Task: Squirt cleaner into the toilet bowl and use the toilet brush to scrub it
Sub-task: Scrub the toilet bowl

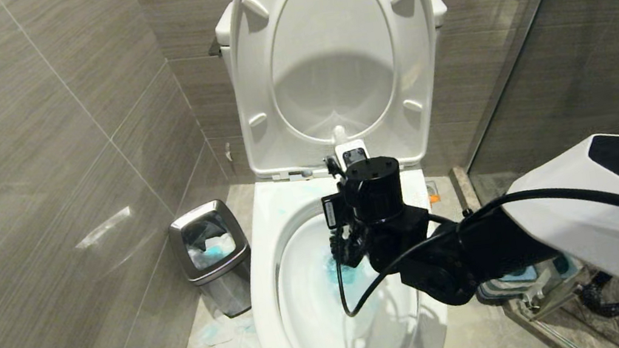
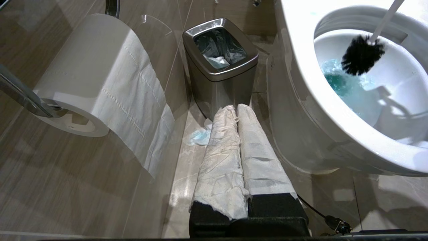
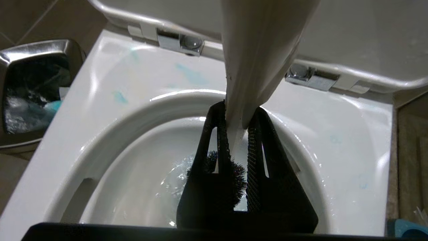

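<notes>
— White paper wraps our left gripper [image 2: 234,134], fingers pressed together, parked low beside the steel bin [image 2: 220,63]. What's the right one doing?

— Our right gripper [image 3: 239,147] pinches the toilet brush [image 2: 362,55] handle over the toilet bowl [image 1: 263,254]. Bristles hang just above the blue cleaner [image 2: 341,82].

— Then we'd dip them in and sweep round the walls, reaching the smears on the far rim.

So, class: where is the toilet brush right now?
The toilet brush is clamped in the right gripper, its black bristles inside the toilet bowl just above the blue water; in the head view the arm hides it.
</notes>
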Controlling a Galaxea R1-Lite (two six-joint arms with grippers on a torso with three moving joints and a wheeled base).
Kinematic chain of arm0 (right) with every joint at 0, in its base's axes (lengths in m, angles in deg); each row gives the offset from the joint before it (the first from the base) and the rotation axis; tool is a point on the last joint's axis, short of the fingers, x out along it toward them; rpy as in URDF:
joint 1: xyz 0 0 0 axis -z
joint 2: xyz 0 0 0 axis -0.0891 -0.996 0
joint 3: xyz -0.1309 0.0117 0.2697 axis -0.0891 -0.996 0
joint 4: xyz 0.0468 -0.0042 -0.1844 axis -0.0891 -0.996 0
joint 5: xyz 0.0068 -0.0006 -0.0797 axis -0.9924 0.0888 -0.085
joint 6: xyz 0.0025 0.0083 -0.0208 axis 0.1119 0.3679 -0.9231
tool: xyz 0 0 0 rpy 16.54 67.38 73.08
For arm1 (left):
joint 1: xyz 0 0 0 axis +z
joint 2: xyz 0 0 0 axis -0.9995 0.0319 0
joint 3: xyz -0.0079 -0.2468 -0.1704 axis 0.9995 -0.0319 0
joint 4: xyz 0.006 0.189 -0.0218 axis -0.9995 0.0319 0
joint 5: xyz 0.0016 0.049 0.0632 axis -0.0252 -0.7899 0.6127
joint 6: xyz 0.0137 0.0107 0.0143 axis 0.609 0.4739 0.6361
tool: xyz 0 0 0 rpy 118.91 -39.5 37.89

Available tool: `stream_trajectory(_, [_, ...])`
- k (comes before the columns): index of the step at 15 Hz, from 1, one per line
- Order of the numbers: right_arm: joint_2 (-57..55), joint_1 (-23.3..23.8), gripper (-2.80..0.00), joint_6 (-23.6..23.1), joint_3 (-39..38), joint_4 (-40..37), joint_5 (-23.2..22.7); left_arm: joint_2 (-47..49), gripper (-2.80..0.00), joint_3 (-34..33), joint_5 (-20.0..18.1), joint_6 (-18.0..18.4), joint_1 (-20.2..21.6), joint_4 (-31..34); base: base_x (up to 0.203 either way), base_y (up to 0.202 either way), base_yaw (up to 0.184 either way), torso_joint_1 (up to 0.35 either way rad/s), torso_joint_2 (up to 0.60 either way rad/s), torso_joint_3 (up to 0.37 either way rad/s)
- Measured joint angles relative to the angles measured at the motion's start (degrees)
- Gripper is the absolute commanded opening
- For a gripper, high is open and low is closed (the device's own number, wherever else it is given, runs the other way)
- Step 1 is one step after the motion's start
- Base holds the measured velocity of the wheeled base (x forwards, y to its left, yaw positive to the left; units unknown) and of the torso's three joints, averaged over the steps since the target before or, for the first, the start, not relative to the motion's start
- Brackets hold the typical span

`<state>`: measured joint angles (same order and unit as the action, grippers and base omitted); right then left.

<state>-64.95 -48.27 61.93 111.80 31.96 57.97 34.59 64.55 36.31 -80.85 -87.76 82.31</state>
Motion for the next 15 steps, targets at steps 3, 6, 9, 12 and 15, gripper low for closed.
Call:
stream_trajectory(3, [-3.01,-0.06,-2.8,0.01,1.25,0.04,0.04,0.0,-2.8,0.0,0.02,-0.02,0.0,0.02,0.0,0.0,0.0,0.0,0.0,0.0])
stream_trajectory(6, [-5.78,-0.06,-2.8,0.14,1.69,0.11,0.04,0.0,-2.8,0.0,0.03,-0.04,0.0,0.05,0.0,0.0,0.0,0.0,0.0,0.0])
stream_trajectory(9, [-7.77,-0.11,-2.8,0.39,2.27,0.26,0.11,0.0,-2.8,0.0,0.0,0.0,0.0,0.04,0.0,0.0,0.0,0.0,0.0,0.0])
stream_trajectory(12, [-8.11,-0.21,-2.8,0.61,3.09,0.2,0.24,0.0,-2.8,0.0,-0.06,0.04,0.0,0.02,0.0,0.0,0.0,0.0,0.0,0.0])
stream_trajectory(15, [-5.52,-0.34,-2.8,0.56,2.73,-0.18,0.43,0.0,-2.8,0.0,-0.08,0.15,0.0,-0.05,0.0,0.0,0.0,0.0,0.0,0.0])
